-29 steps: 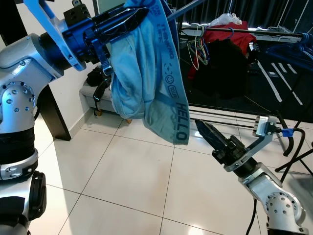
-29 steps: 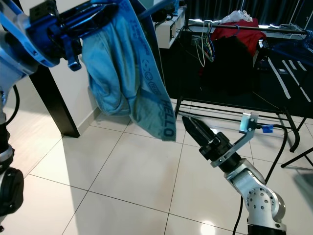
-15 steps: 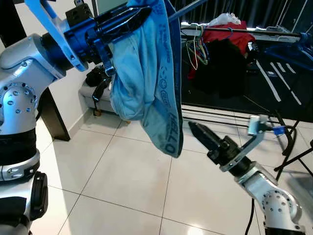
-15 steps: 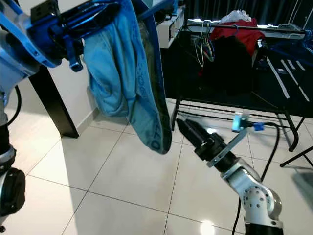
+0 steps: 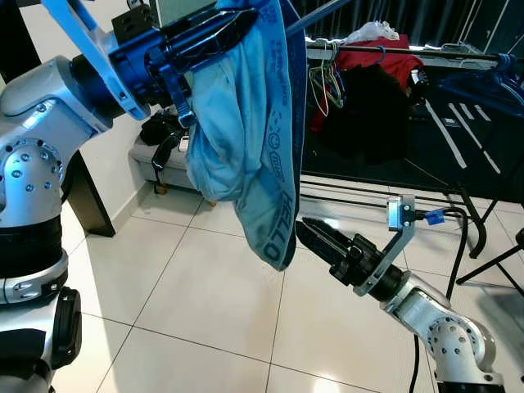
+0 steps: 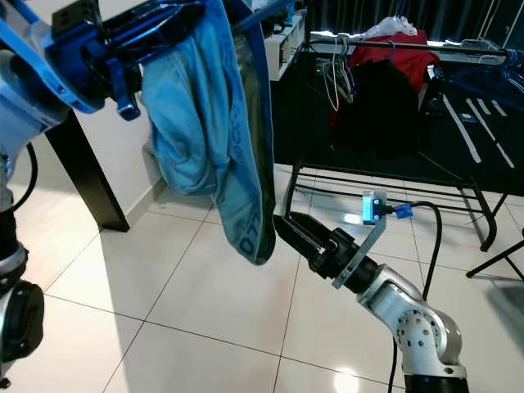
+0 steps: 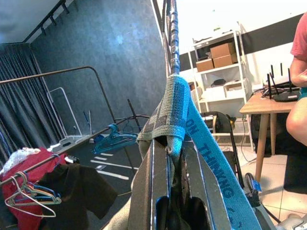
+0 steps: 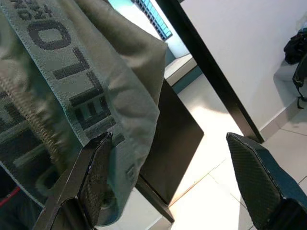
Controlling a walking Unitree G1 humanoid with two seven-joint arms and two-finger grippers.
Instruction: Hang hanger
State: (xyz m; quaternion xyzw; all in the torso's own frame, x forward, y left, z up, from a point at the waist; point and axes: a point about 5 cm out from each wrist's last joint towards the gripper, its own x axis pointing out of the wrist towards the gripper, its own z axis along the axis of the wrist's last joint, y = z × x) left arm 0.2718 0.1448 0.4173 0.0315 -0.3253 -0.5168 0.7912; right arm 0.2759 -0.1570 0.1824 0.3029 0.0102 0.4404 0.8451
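A light blue garment (image 5: 237,139) with a printed waistband hangs from my left gripper (image 5: 209,33), which is raised high at upper left and shut on it. In the left wrist view the waistband (image 7: 180,110) drapes over the closed fingers. A thin dark rod (image 5: 315,12) runs up and right from there. My right gripper (image 5: 307,233) reaches in from the lower right, its tips at the garment's lower hem. The right wrist view shows its fingers (image 8: 91,182) spread wide, with the waistband (image 8: 72,72) beside one of them.
A clothes rack (image 5: 409,51) at the back carries red and black clothes and several hangers (image 5: 327,82). Blue hangers (image 5: 491,82) lie at the far right. A black furniture leg (image 5: 86,192) stands on my left. A person (image 7: 297,96) sits at a wooden table.
My right gripper has moved left, from beside the garment to its lower hem. The garment's hanging end has swung and twisted. My left gripper stays raised.
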